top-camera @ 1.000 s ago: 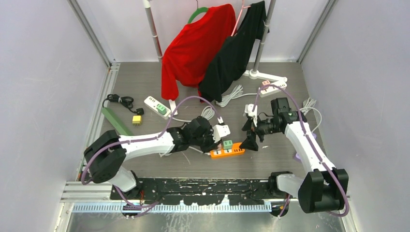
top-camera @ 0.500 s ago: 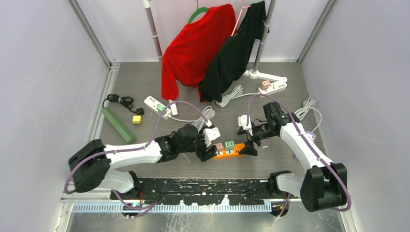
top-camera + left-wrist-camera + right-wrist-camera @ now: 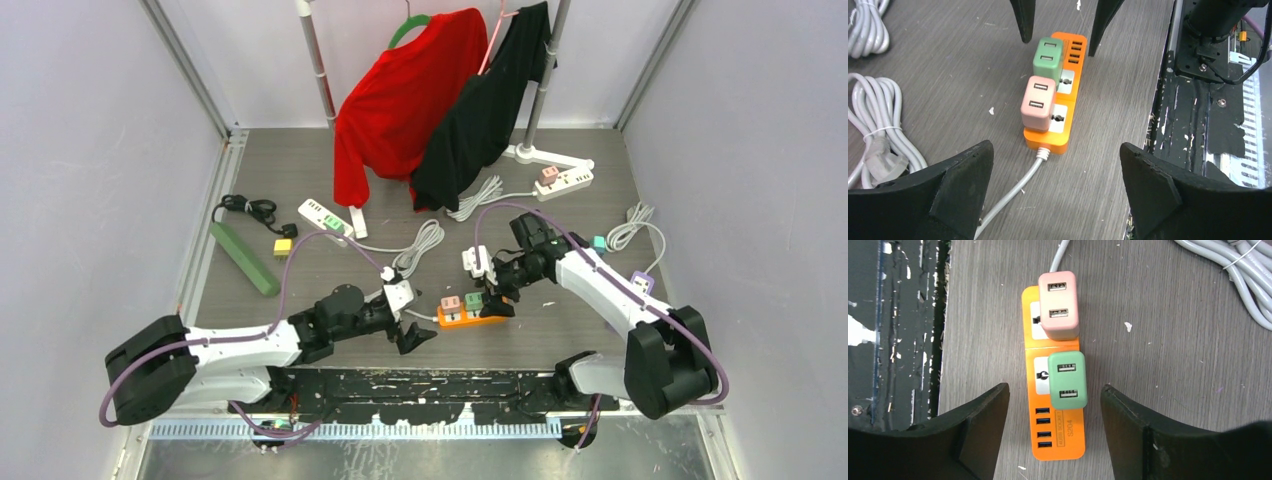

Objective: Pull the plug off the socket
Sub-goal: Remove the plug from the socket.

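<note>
Camera overhead: an orange plastic power strip lies on the grey wood-grain table between the arms, with a pink square plug and a green square plug seated in it. Left wrist: the left gripper gapes wide and empty, near the strip's cord end. Right wrist: the right gripper straddles the green plug, jaws parted, touching nothing.

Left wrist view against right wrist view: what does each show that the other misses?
Left wrist only: the right hand seen from outside, its fingers either side of the far end of the orange power strip, plus the left hand, open and holding nothing. Right wrist only: the printed label near the strip's USB ports. Both: the strip with the pink adapter and green adapter plugged in, neither gripped.
</note>
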`<state>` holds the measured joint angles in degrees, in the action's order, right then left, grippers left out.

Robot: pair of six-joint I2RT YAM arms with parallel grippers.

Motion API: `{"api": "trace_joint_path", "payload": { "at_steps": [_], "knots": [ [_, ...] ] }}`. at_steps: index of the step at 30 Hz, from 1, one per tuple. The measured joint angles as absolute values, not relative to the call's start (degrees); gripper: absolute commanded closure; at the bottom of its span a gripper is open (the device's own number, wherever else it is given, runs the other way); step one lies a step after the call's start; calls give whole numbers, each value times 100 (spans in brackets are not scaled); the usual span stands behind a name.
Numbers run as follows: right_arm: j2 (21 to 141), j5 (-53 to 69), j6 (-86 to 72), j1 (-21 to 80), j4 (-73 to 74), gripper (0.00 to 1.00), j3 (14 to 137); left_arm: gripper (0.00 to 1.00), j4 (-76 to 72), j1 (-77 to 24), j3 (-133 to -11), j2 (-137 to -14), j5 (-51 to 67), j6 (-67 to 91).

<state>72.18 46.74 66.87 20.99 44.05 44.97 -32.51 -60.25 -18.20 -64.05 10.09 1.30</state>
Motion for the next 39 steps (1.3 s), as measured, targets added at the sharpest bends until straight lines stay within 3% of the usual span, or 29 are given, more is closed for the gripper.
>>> {"api": "trace_joint_path", "payload": {
  "at_steps": [7,20,31,36,39],
  "knots": [
    [7369,4257,6370,2377,4025,37,4493,21,-3885,-6025,-1787,-6733,1081,-132],
    [7616,4091,6434,2668,3894,55,4434,23,-5006,-5507,-2152,-8621,1656,-381],
    [7616,4082,6584,2668,3896,66,4434,34,-5645,-5435,-2615,-9539,2049,-134],
    [7616,4077,6589,2676,3894,72,4434,55,-5763,-5430,-2659,-9657,2161,-16],
    [7616,4071,6606,2692,3894,77,4434,75,-5765,-5424,-2685,-9701,2276,19]
  ]
}}
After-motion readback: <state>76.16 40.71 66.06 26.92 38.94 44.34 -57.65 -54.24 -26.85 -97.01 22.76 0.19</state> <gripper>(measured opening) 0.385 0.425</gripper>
